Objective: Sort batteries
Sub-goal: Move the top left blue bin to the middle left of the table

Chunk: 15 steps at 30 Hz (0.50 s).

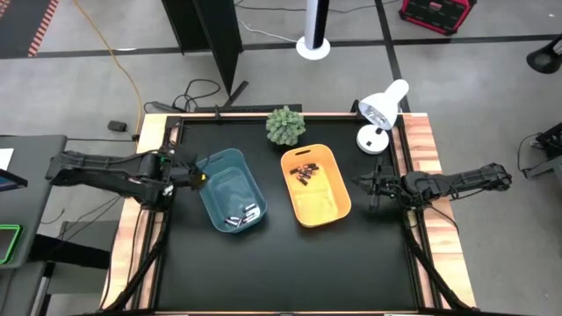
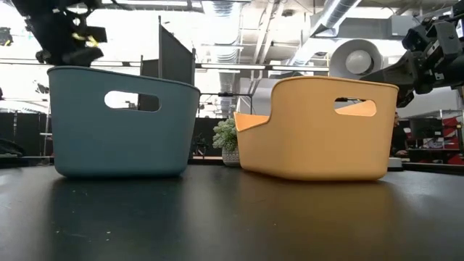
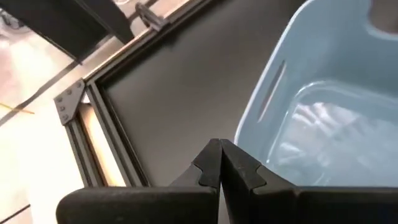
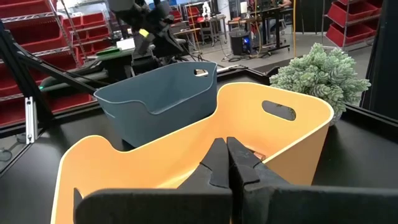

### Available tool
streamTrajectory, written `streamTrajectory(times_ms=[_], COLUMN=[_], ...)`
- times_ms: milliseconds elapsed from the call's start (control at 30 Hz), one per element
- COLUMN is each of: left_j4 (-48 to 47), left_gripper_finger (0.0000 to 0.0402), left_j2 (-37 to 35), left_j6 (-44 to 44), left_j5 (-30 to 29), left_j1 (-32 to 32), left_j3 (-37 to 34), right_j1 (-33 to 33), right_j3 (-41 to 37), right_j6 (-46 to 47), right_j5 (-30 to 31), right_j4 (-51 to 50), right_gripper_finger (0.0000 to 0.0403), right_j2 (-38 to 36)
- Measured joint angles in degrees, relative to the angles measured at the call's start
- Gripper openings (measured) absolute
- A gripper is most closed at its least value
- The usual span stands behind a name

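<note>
Both pincers sitting fully closed, holding nothing. Left pincer (image 1: 198,175) hovering by blue bin (image 1: 230,167) rim; pale batteries (image 1: 243,216) lying inside, far corner from it. Right pincer (image 1: 363,183) idling beside orange bin (image 1: 318,206), dark batteries (image 1: 305,172) inside, far side from it. Looks like sorting's done, arms just parking.

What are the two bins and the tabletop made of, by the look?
Blue bin: likely moulded plastic, smooth, soft sheen, cut-out handle. Orange bin: same look, matte-satin. Tabletop: black sheet, faintly reflective; material unclear. Its frame looks like wood.
</note>
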Motion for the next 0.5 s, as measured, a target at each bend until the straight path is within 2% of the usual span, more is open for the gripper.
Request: streamTrajectory(times_ms=[100,233,400,500], left_j4=[5.94,17.72,23.88,27.46], left_gripper_finger=[0.0001,0.0001,0.0001,0.0001], left_j2=[0.53,1.55,4.15,6.68], left_j6=[6.14,15.40,21.52,25.40], left_j5=[2.45,10.28,15.33,20.78], left_j1=[3.60,7.95,11.87,14.30], left_j3=[-2.75,-5.56,-5.66,-5.66], right_j1=[0.00,0.00,-0.01,0.00], right_j3=[-0.01,-0.12,-0.16,-0.16], right_j6=[0.21,0.34,0.36,0.36], right_j5=[0.00,0.00,0.00,0.00], right_j4=[0.09,0.48,1.15,1.84], right_gripper_finger=[0.0000,0.0000,0.0000,0.0000], right_j2=[0.00,0.02,0.01,0.02])
